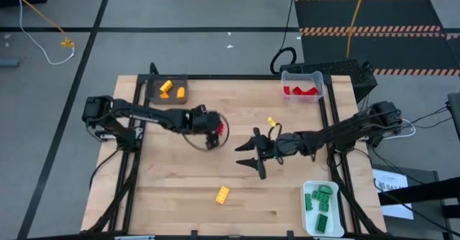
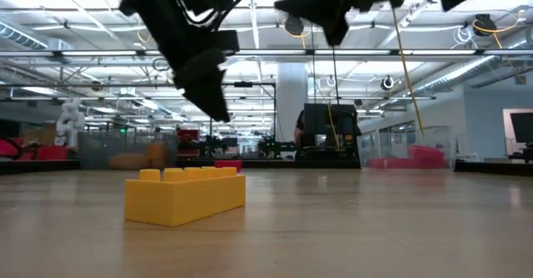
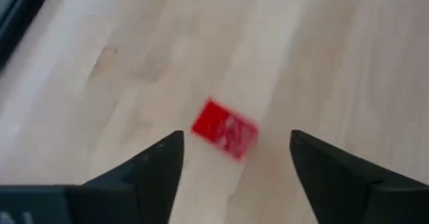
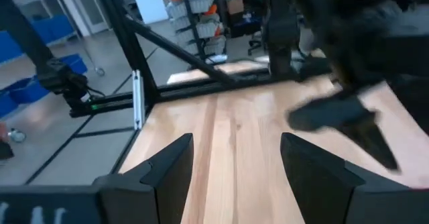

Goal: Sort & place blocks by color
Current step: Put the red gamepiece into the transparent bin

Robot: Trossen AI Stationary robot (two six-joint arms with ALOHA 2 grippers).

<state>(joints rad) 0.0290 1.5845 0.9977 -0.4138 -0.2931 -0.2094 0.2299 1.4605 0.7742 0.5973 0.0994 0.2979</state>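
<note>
Sorting looks mostly done: orange studded plastic bricks [image 1: 172, 89] fill the dark grey tray [image 1: 154, 92], red ones [image 1: 300, 90] the clear tray [image 1: 315, 77], green ones [image 1: 320, 205] the white tray [image 1: 310, 225]. The left pincer [image 1: 213, 135] hangs apart above a small red brick [image 3: 224, 129], between its fingertips. The right pincer [image 1: 253, 154] waits apart nearby; a yellow brick [image 1: 222, 194] lies on the near side of the table.

A wooden table [image 1: 172, 190] is lying under everything, framed by a black metal frame [image 1: 215, 77]. A dark grey tray [image 1: 155, 90] is sitting at the far left corner, a clear tray [image 1: 302, 77] at the far right corner, and a white tray [image 1: 307, 218] at the near right corner. Black-and-orange hazard-striped matting [image 1: 366, 24] is covering the floor beyond the table. A yellow cable [image 1: 39, 17] is trailing across the grey floor.
</note>
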